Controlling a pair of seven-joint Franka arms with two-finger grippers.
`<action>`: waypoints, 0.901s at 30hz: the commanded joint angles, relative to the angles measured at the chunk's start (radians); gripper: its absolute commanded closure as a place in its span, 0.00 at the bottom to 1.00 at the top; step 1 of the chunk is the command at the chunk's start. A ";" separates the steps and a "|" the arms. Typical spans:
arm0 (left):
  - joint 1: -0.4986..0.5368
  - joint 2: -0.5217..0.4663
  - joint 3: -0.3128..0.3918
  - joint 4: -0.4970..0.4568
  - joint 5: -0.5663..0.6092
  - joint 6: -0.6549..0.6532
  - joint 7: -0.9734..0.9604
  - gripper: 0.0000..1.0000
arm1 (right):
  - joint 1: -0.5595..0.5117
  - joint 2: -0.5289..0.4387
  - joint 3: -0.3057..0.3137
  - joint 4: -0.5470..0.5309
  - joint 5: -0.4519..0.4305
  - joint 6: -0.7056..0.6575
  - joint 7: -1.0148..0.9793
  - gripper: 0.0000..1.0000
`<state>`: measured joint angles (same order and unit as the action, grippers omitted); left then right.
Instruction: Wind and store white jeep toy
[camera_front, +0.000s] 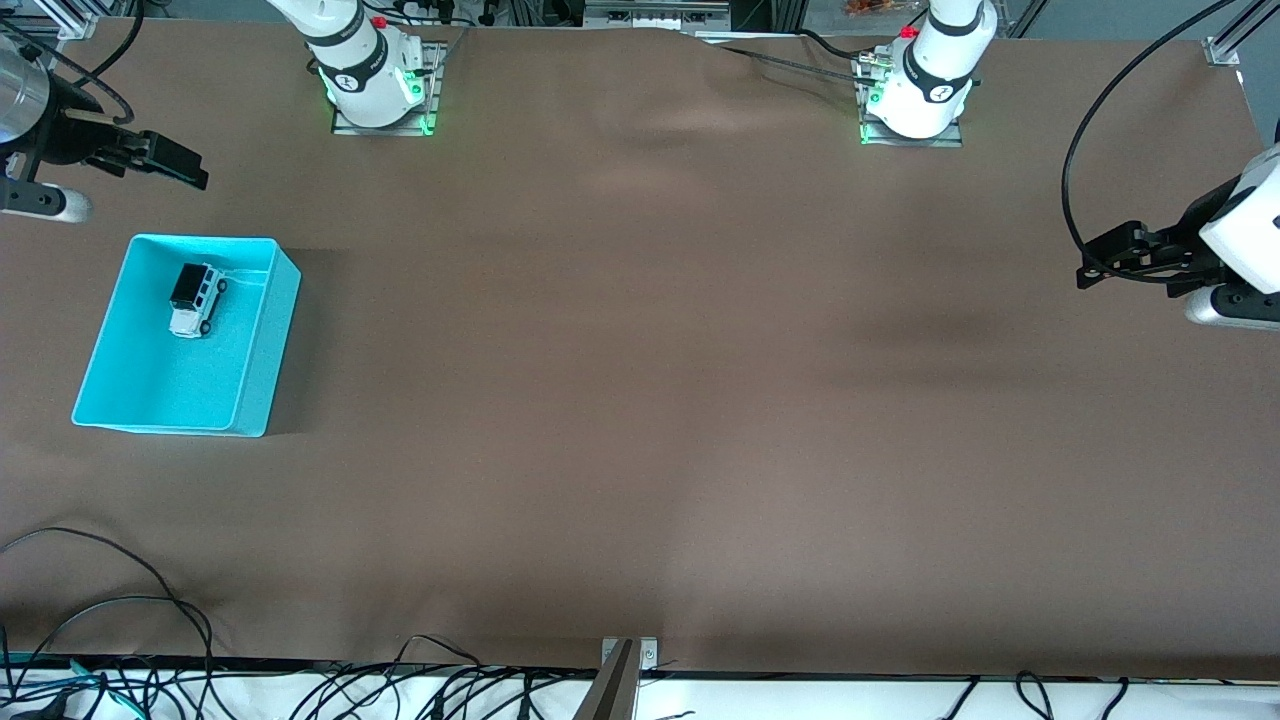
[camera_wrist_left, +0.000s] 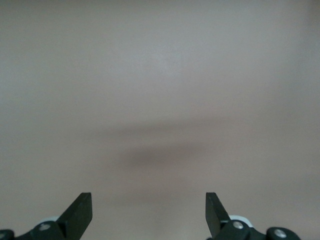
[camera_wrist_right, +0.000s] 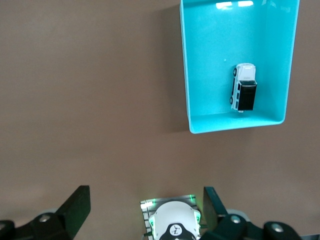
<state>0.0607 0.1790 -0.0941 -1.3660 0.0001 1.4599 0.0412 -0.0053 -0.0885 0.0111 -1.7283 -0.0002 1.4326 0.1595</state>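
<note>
A: Where does the white jeep toy (camera_front: 196, 299) sit?

B: Inside the turquoise bin (camera_front: 250, 375), on its wheels, in the half toward the robots' bases, at nine o'clock from table centre in the front view.

A: And the grippers?

B: The right gripper (camera_front: 160, 160) hangs at the bin's twelve o'clock, fingers apart, empty. The left gripper (camera_front: 1120, 262) waits at three o'clock, likewise spread.

A: Likely faults?

B: The jeep offers a narrow hold and may slip; the bin's wall could block a low approach.
</note>
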 joint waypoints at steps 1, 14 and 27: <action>0.004 0.002 -0.007 0.016 0.018 -0.015 -0.012 0.00 | -0.027 0.102 0.015 0.091 0.002 0.022 -0.001 0.00; 0.004 0.002 -0.007 0.016 0.018 -0.015 -0.012 0.00 | -0.022 0.121 0.017 0.119 0.002 0.028 -0.015 0.00; 0.004 0.002 -0.007 0.016 0.018 -0.015 -0.012 0.00 | -0.022 0.108 0.017 0.115 0.005 0.028 -0.049 0.00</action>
<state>0.0607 0.1790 -0.0941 -1.3660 0.0001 1.4599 0.0412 -0.0153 0.0267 0.0188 -1.6304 -0.0002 1.4762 0.1353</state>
